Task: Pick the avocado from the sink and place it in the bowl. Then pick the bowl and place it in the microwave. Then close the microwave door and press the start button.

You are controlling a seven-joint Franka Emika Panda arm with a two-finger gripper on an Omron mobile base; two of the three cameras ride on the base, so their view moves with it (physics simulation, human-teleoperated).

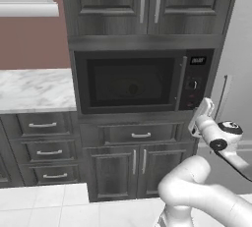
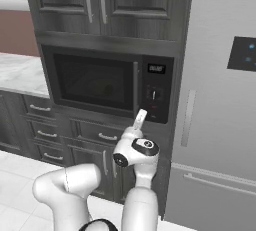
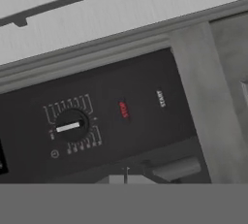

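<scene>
Where dark wood cabinets [image 1: 133, 164] meet a white tile floor [image 1: 44, 204], the microwave [image 1: 142, 81] sits built in, its door [image 1: 130, 83] closed. The gripper [image 1: 205, 107] is clenched, empty, near the control panel [image 2: 155, 92].

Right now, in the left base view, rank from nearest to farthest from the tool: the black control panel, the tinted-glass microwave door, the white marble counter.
1. Black control panel, just above the tool.
2. Tinted-glass microwave door, to its left.
3. White marble counter, far left.

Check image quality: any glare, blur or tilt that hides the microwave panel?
Both base views: soft even light, no glare, door glass dim; panel labels small. Hand view: rolled sideways, panel close, dial sharp, button text slightly blurred.
</scene>
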